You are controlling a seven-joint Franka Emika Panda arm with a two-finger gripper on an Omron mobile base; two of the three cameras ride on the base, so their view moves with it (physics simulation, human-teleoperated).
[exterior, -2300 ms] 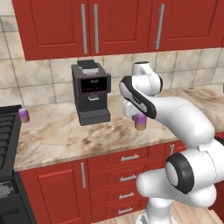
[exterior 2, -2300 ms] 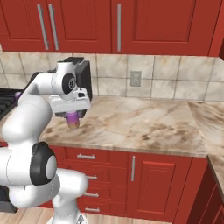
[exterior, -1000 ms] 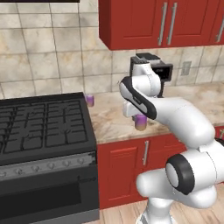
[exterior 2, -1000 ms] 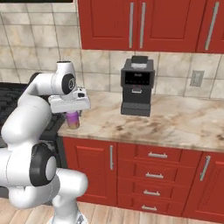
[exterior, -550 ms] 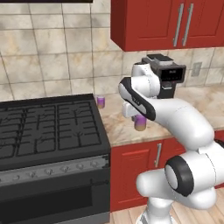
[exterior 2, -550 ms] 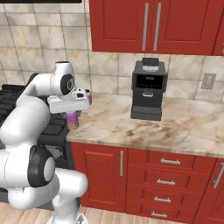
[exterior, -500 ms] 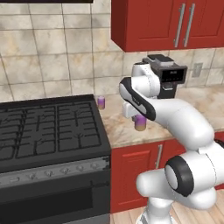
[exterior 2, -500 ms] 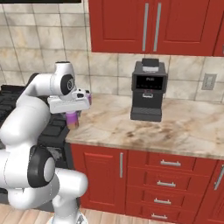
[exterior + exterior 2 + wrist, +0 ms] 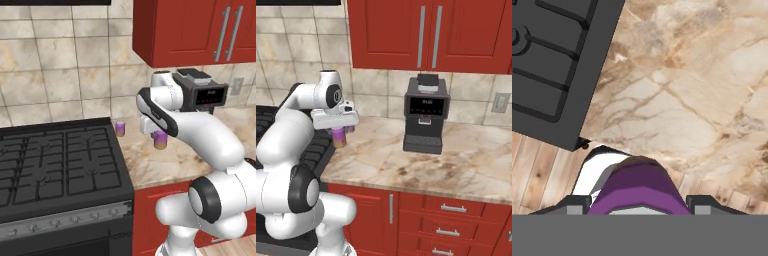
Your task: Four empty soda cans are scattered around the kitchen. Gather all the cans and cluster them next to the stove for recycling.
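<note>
My gripper (image 9: 159,134) hangs over the beige counter just right of the stove (image 9: 55,165), shut on a purple soda can (image 9: 160,141) held upright above the counter. From the right base the gripper (image 9: 338,131) and its can (image 9: 339,139) sit at the stove's (image 9: 320,145) right edge. In the hand view the purple can (image 9: 639,189) stands between my fingertips (image 9: 574,204), with the stove's grate (image 9: 552,65) at upper left. A second purple can (image 9: 120,128) stands on the counter by the stove's back right corner.
A dark coffee machine (image 9: 426,112) stands on the counter (image 9: 406,160) to the right, partly behind my arm in the left base view (image 9: 205,94). Red wall cabinets (image 9: 195,30) hang above, and red drawers (image 9: 456,220) lie below the counter. Tiled wall runs behind.
The base has driven left, so the whole scene slid right and the stove fills more of the left base view. My gripper keeps its hold on the purple can unchanged.
</note>
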